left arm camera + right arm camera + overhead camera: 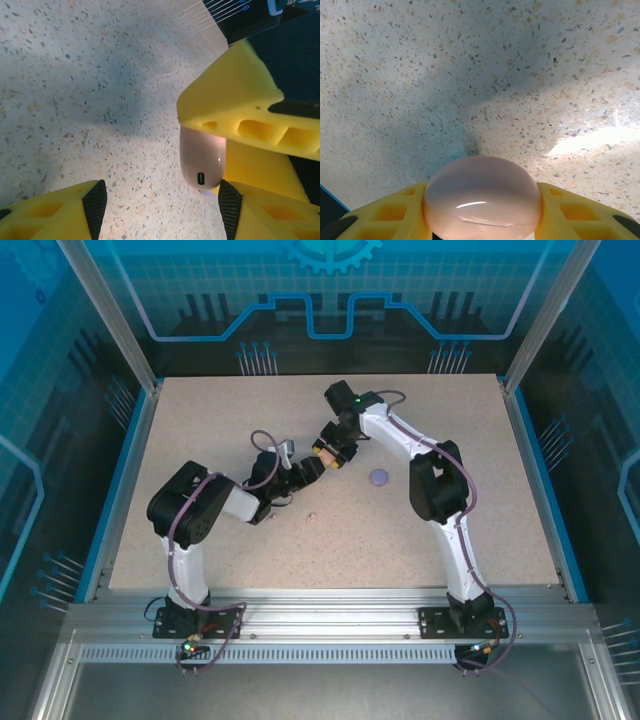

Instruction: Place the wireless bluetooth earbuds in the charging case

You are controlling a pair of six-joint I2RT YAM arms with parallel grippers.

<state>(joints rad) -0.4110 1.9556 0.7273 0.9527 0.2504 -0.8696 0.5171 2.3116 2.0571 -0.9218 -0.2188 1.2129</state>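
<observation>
Inside a blue-lit enclosure, on a speckled table (200, 540), a pink charging case (482, 197) is held aloft, clamped between the yellow fingers of the right claw (485, 225). The case is closed, its glossy dome turned toward that claw's camera.

The left claw (162, 202) is seen half spread, with nothing gripped. The case hangs in the gap between its black pads (95, 202), hard by one pad and well apart from the other. The case's long axis runs roughly along the left claw's fingers, and the charging port on its end is turned back toward that claw's wrist. The left claw is the free one nearest the case, so a narrowing across the case's short width appears to be what the coming move depends on.

A tiny pale pink object (311, 515), possibly one of the earbuds but too small to name with certainty, lies on the table near the left claw, on its base side. A lilac round case (379, 477) rests on the table near the right claw.
</observation>
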